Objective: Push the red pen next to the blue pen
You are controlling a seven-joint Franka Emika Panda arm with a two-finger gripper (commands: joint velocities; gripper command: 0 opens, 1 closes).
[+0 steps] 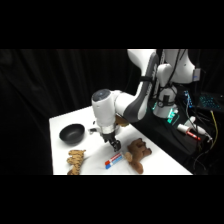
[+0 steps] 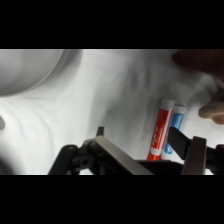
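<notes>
Red pen (image 2: 160, 131), white-ended, lying flat, side by side and parallel with blue pen (image 2: 175, 131), touching.

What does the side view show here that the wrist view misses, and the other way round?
Only the side view shows the black bowl, the tan ridged object at the table's front edge, and the white arm reaching down with its gripper just above the pens. Only the wrist view shows close up the red-and-white pen and the blue-and-white pen lying side by side, parallel and seemingly touching. Both views share the two pens and the white table.
</notes>
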